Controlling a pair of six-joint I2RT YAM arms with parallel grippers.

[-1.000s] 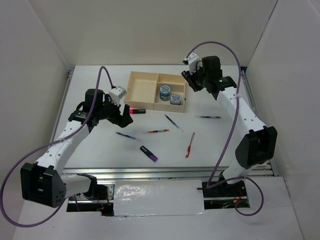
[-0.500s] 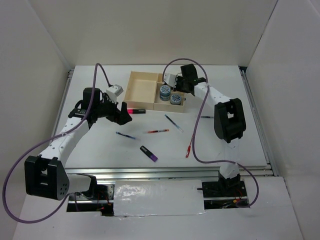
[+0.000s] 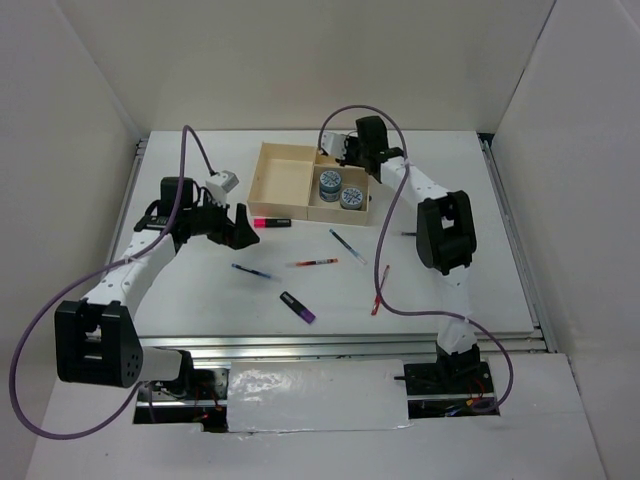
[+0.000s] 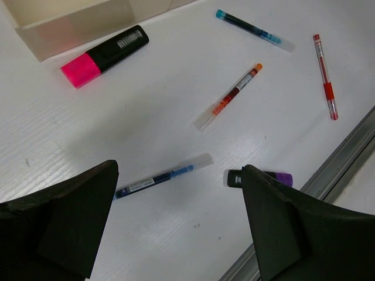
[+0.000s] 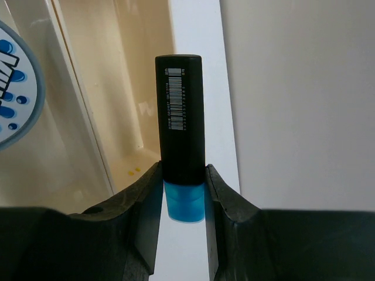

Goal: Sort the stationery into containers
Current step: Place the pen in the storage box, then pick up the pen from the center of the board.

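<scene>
Fingers of the right arm (image 5: 136, 218) clamp a black, blue-ended highlighter (image 5: 180, 117); left fingers (image 4: 64, 222) spread wide, touching nothing.

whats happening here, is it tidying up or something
It is sorting stationery into a wooden tray. The right gripper is shut on a black highlighter with a blue end, holding it at the tray's far right corner. The left gripper is open, hovering near a pink highlighter just outside the tray. Round tubs already sit in a small compartment. Several pens and a purple highlighter lie on the table.
</scene>
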